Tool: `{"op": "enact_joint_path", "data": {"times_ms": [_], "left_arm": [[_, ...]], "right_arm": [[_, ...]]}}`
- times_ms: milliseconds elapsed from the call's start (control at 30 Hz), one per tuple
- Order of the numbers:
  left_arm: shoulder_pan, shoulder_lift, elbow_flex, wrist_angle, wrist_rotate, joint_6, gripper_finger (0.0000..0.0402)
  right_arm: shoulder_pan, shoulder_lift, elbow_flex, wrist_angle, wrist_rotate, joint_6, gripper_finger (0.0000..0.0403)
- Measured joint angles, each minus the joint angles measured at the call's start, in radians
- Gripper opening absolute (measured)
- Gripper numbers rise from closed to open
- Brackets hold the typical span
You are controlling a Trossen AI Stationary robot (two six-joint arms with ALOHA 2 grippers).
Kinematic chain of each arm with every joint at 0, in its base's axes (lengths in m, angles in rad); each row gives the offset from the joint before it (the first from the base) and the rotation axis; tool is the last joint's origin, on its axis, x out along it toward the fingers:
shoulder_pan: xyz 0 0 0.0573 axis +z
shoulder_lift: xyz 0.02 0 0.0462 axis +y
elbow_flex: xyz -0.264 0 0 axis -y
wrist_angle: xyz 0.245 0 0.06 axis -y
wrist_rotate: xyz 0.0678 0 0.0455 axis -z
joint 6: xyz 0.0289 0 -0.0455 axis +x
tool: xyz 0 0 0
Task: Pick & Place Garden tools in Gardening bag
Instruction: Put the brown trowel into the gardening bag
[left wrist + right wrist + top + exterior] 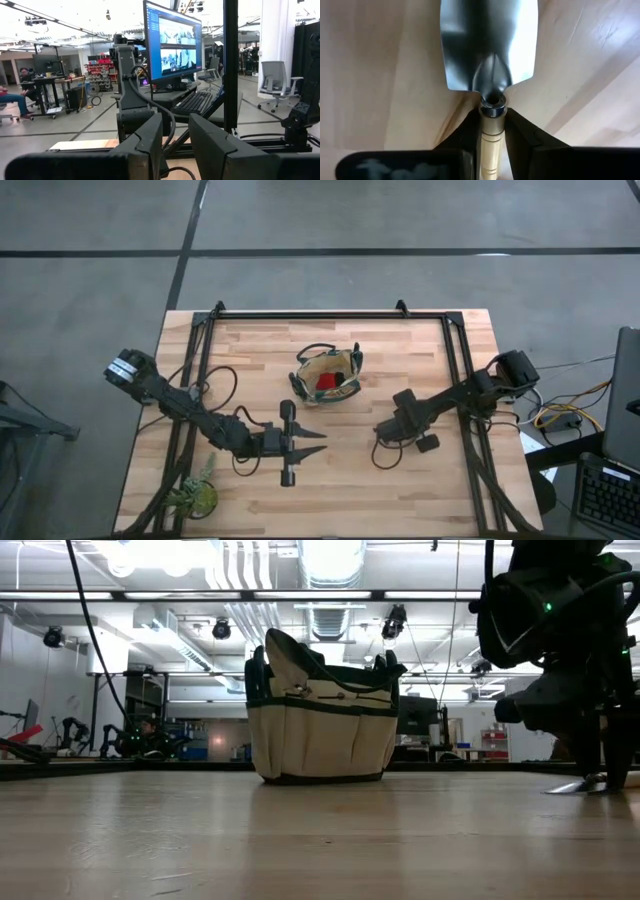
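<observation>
The tan gardening bag (327,372) stands upright at the table's middle, toward the far edge, and also shows in the low view (318,730). A red item (327,383) lies inside it. My right gripper (385,430) is to the right of the bag and nearer the front, pointing down, shut on a silver trowel (489,45) with a pale wooden handle. My left gripper (318,442) is open and empty in front of the bag, with its fingers (145,145) pointing level toward the table's right. No pruning shears show. My right gripper pinches the trowel's wooden handle (492,131) between its two fingers, just behind the metal collar at the blade end. The fingers come from above and lie across the handle. The blade (568,787) is at table height; I cannot tell whether it rests on the wood.
A green leafy plant (195,495) lies at the table's near left corner. A black frame (330,315) runs along the far edge and both sides. Bare wood lies between the two grippers and along the near edge.
</observation>
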Motion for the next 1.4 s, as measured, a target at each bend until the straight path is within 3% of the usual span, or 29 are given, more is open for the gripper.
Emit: {"op": "enact_joint_path", "data": {"times_ms": [333, 567, 833, 967, 1133, 1267, 1400], "left_arm": [[0.006, 0.0, 0.0, -0.068, 0.001, -0.001, 0.0101], [0.008, 0.0, 0.0, -0.09, 0.0, -0.005, 0.0101], [0.012, 0.0, 0.0, -0.113, -0.019, -0.038, 0.0101], [0.015, 0.0, 0.0, -0.113, -0.041, -0.048, 0.0101], [0.026, 0.0, 0.0, -0.107, -0.049, -0.067, 0.0101], [0.038, 0.0, 0.0, -0.106, -0.09, -0.092, 0.0101], [0.053, 0.015, 0.0, -0.101, -0.183, -0.092, 0.0101]], "right_arm": [[0.002, -0.089, 0.106, 0.072, -0.12, 0.005, 0.0048], [0.011, -0.173, 0.188, 0.138, -0.142, -0.021, 0.0054], [0.014, -0.324, 0.162, 0.441, -0.12, -0.031, 0.0057], [0.02, -0.406, 0.114, 0.572, -0.001, 0.009, 0.0057], [0.053, -0.471, 0.042, 0.782, 0.289, 0.012, 0.0058], [0.089, -0.467, -0.013, 0.975, 0.539, -0.05, 0.0058], [0.105, -0.415, -0.038, 1.138, 0.707, -0.14, 0.0058]]}}
